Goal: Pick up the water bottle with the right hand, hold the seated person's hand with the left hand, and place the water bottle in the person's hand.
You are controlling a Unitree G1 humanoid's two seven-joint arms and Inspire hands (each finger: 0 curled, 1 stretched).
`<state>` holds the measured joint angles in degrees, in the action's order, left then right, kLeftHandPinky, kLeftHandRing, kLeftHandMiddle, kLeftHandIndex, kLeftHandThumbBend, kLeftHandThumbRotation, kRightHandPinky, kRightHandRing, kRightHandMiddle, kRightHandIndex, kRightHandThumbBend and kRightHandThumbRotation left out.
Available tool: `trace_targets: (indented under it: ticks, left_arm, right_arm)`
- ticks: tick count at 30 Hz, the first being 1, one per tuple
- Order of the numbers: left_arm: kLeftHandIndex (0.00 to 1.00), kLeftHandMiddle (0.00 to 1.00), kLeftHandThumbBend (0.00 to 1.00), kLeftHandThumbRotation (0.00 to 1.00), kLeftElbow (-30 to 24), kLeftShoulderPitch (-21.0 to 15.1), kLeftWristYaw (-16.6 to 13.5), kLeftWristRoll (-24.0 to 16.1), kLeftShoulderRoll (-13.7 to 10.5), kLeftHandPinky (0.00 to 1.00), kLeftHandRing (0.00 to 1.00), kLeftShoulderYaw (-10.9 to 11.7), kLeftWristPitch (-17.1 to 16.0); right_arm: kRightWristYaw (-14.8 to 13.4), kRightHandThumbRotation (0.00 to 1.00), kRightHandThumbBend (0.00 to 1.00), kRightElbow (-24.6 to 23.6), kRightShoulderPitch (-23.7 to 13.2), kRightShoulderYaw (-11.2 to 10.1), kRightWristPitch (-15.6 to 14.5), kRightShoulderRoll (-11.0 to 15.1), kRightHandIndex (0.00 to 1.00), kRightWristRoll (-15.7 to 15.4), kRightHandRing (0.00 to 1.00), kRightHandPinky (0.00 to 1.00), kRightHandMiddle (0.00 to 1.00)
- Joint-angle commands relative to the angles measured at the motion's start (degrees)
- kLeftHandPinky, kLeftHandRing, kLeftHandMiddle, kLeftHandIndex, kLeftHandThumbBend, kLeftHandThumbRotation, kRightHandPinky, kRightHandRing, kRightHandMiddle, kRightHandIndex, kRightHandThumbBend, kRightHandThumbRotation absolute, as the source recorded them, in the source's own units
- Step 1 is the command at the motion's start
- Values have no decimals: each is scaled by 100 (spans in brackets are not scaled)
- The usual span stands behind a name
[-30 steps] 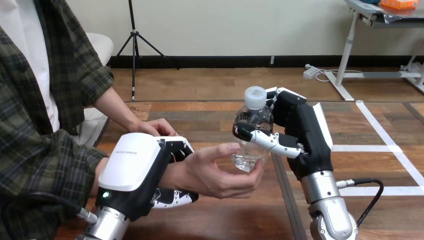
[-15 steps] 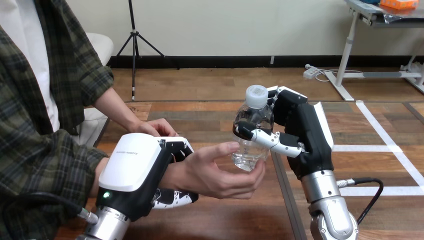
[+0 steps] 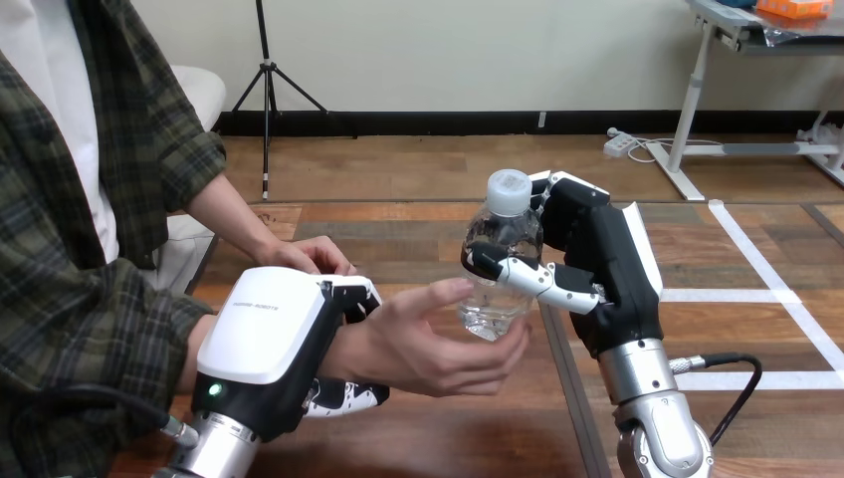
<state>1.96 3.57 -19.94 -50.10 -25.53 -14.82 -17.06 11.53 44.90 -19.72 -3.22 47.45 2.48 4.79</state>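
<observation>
Water bottle [image 3: 501, 231] stands upright in the air over the wooden counter [image 3: 448, 438], clamped in the right hand [image 3: 602, 274]. The thumb [image 3: 518, 271] crosses the front of the clear body. The fingers [image 3: 542, 194] wrap round the back, where only their tips are hidden by the bottle. Its white cap [image 3: 509, 189] is on.

The person's hand [image 3: 418, 344] lies palm up below and to the left, one fingertip against the bottle's lower side and the thumb tip by its base. Whether the base actually rests on that hand is hard to make out (the bottle's clear bottom blurs into the fingers behind it).

The left hand [image 3: 264, 334] grips the person's wrist [image 3: 343, 349]: fingers [image 3: 350, 297] curl over the top and a thumb [image 3: 343, 396] closes from beneath. Its white back covers most of the wrist, and the forearm is cut off by the bottom edge. A second hand of the person [image 3: 316, 254] rests on the counter behind, its heel hidden by the left hand.

Against the picture a second ago, little has changed. The bottle and right hand keep their place, the left hand has sunk slightly toward the bottom edge with the wrist, and the person's fingers sit a touch closer under the bottle.
</observation>
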Motion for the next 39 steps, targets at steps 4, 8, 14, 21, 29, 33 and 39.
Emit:
trace_targets:
  ticks: [4, 8, 14, 21, 29, 33, 39]
  left_arm:
    - [47, 48, 91, 0, -18, -290, -89, -84, 141, 43, 46, -9, 165]
    - [47, 48, 92, 0, -30, -309, -71, -132, 173, 43, 46, -7, 267]
    - [47, 48, 91, 0, -87, -314, 41, -142, 248, 43, 46, 16, 435]
    - [47, 48, 91, 0, -131, -320, 92, -138, 308, 43, 46, 13, 557]
    - [47, 48, 92, 0, -142, -348, 70, -185, 336, 43, 45, -9, 601]
    - [47, 47, 92, 0, -121, -367, 41, -235, 345, 43, 44, -25, 608]
    - [47, 47, 92, 0, -124, -378, 72, -297, 346, 43, 45, -34, 641]
  right_arm:
    - [79, 0, 61, -478, -210, -49, 34, -51, 47, 199, 41, 38, 46]
    - [76, 0, 61, -531, -190, -43, -4, -61, 47, 199, 41, 38, 46]
    - [57, 0, 61, -585, -173, -26, -16, -54, 47, 173, 41, 38, 46]
    - [83, 0, 61, -629, -158, -24, -62, -66, 47, 211, 42, 38, 46]
    - [76, 0, 60, -664, -144, -20, -100, -72, 47, 205, 41, 38, 46]
    - [54, 0, 60, -655, -142, -17, -73, -64, 47, 166, 41, 38, 46]
    - [71, 0, 60, -652, -142, -18, -88, -70, 47, 187, 41, 38, 46]
